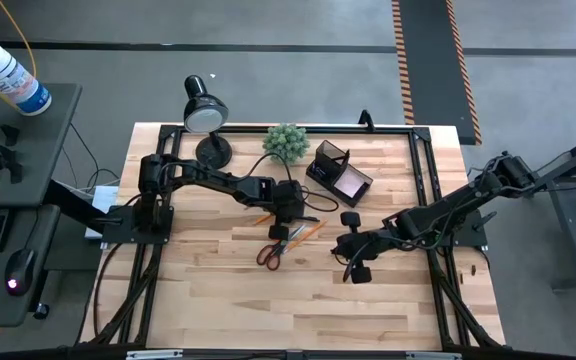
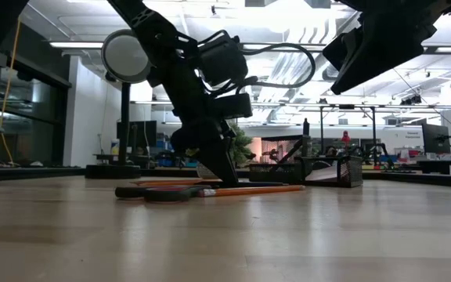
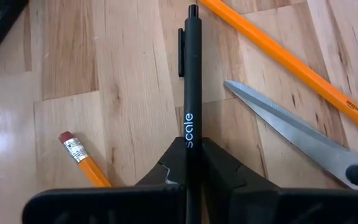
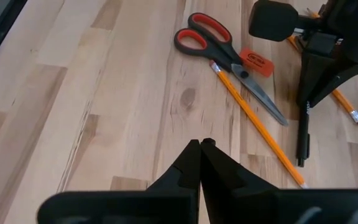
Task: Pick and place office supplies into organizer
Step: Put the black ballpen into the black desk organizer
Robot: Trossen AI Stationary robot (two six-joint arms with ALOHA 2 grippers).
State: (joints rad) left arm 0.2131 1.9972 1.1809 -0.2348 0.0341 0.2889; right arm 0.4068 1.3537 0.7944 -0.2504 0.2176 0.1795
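A black pen (image 3: pixel 192 87) printed "scale" is clamped between the fingers of the left pincer (image 3: pixel 191 163), as shown by the left wrist view; its body lies flat on the table (image 1: pixel 218 290) near the table's middle. Beside the pen a scissor blade (image 3: pixel 291 134) and a long orange pencil (image 3: pixel 291 62) are seen, and a second pencil's eraser end (image 3: pixel 79 155) lies on the other side. The right wrist view adds what is missed there: the red-handled scissors (image 4: pixel 219 50) whole, an orange eraser (image 4: pixel 255 61) touching them, and the left pincer (image 4: pixel 304 102) standing nearly upright over the pen (image 4: pixel 303 140). From above, the organizer (image 1: pixel 338 172) is seen toward the far edge, with what appears to be a pink pad in its tray, next to a green plant ball (image 1: pixel 286 142) and a desk lamp (image 1: pixel 206 115). The right pincer (image 4: pixel 200 149) is clenched on nothing, hovering above bare wood toward the table's right side.
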